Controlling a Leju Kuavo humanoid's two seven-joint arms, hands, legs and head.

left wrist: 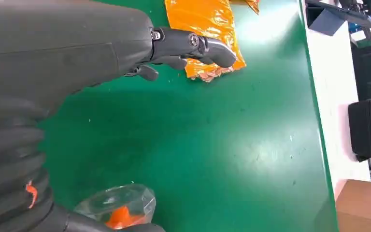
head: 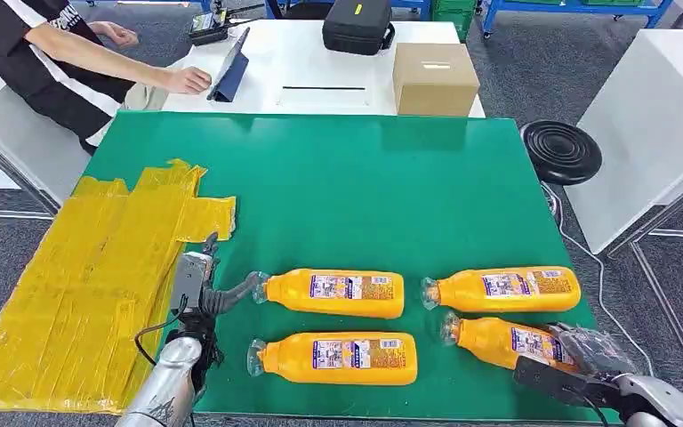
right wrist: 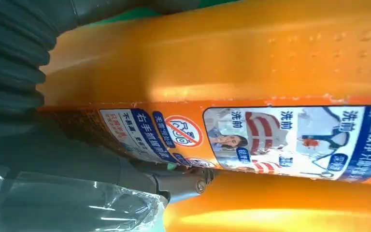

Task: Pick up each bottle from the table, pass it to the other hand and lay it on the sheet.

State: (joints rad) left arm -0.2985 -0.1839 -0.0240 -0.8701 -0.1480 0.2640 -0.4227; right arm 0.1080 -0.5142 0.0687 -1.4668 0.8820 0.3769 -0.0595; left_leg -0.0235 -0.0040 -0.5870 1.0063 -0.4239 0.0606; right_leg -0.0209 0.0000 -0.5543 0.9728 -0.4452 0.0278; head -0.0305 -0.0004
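Four orange bottles lie on the green table (head: pixel 338 169). My right hand (head: pixel 578 356) wraps the base end of the near right bottle (head: pixel 498 340), which rests on the table. In the right wrist view that labelled bottle (right wrist: pixel 251 87) lies between dark fingers and the thumb (right wrist: pixel 183 183). The far right bottle (head: pixel 502 289) lies just behind it. My left hand (head: pixel 197 285) hovers open beside the clear cap of the far left bottle (head: pixel 338 293), holding nothing. The left wrist view shows the hand (left wrist: pixel 125 48) and that cap (left wrist: pixel 118 205). The near left bottle (head: pixel 338 358) lies in front. The yellow sheet (head: pixel 80 285) covers the table's left side.
A person (head: pixel 53 53) sits at the white table (head: pixel 320 62) behind, with a hand by a tablet (head: pixel 231 67). A black bag (head: pixel 356 25) and a cardboard box (head: pixel 434 78) stand there. A black stool (head: pixel 560 151) and another white table (head: pixel 649 107) are to the right.
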